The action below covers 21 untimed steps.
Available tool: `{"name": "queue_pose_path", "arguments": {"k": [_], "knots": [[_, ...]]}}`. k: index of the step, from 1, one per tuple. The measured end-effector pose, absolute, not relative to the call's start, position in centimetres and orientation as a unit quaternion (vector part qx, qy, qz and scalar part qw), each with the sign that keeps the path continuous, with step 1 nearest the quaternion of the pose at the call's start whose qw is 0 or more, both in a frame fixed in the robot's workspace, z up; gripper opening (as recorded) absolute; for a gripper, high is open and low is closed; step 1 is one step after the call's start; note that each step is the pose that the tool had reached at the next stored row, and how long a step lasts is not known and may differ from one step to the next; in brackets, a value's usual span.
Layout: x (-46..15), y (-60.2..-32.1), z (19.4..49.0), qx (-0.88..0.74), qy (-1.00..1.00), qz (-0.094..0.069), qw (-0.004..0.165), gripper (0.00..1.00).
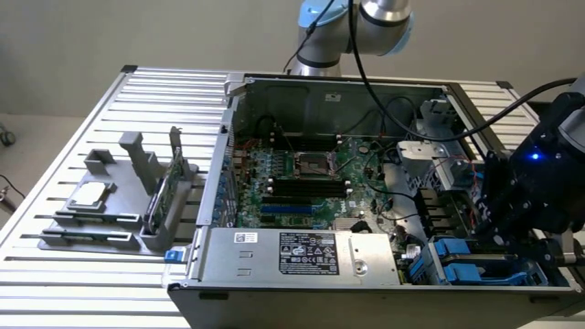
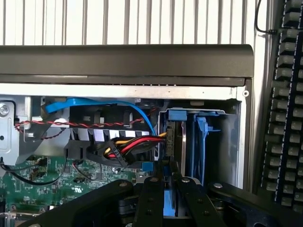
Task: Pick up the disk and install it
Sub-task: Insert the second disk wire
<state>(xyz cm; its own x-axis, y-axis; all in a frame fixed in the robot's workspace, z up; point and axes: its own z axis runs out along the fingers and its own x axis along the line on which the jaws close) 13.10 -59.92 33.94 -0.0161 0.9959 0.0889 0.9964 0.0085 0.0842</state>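
Blue plastic rails frame the flat silver-grey metal disk (image 2: 171, 142), which we see standing on edge in the drive bay at the corner of the open computer case (image 1: 274, 301). In the wrist view the disk sits just beside an empty blue plastic drive carrier (image 2: 202, 142), and the red, yellow and black power cable bundle (image 2: 128, 145) reaches the disk's near edge.

We see the black hand (image 2: 166, 182) directly over the disk, its fingers (image 2: 152, 194) drawn close together with the blue rail showing between them. They appear to be closed on the disk, nearly shut around its thin edge.

In the exterior view the hand (image 1: 512, 226) hangs over the bay at the case's corner toward the exterior view's right, above 2 blue carriers (image 1: 462, 264). The green motherboard (image 1: 302, 178) lies in the middle of the case, and the grey metal power supply (image 1: 302, 253) runs along the near wall. The case rests on a slatted aluminium worktop (image 1: 92, 274), where a grey plastic holder (image 1: 119, 199) carries a small square silver chip (image 1: 92, 195) and a thin green circuit card (image 1: 163, 188) standing upright.
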Motion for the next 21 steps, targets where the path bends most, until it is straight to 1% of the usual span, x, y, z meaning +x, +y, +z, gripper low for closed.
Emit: {"name": "queue_pose_path", "arguments": {"k": [20,21], "knots": [[13.2,-61.1,33.3,-0.702,-0.708,-0.074,0.017,0.17],[13.2,-61.2,33.3,-0.702,-0.708,-0.074,0.019,0.18]]}}
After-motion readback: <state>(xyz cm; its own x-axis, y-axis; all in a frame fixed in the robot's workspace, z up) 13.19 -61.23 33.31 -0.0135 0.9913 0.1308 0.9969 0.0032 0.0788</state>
